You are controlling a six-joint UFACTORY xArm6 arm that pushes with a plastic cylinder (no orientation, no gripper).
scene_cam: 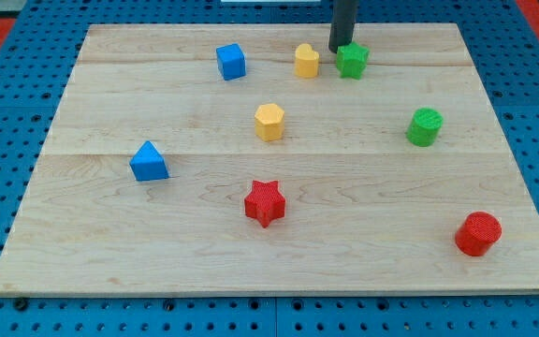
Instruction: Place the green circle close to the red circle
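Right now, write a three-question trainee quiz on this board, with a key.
1. True or false: my tip is touching the green circle.
2. Which block sits nearest the view's bottom right corner? A) red star B) red circle C) blue triangular block
3. Fill in: between the blue cube and the green star in the top row stands a ____ block.

Key:
1. False. The tip is at the view's top, right beside the green star; the green circle lies apart, lower and to the view's right.
2. B
3. Yellow
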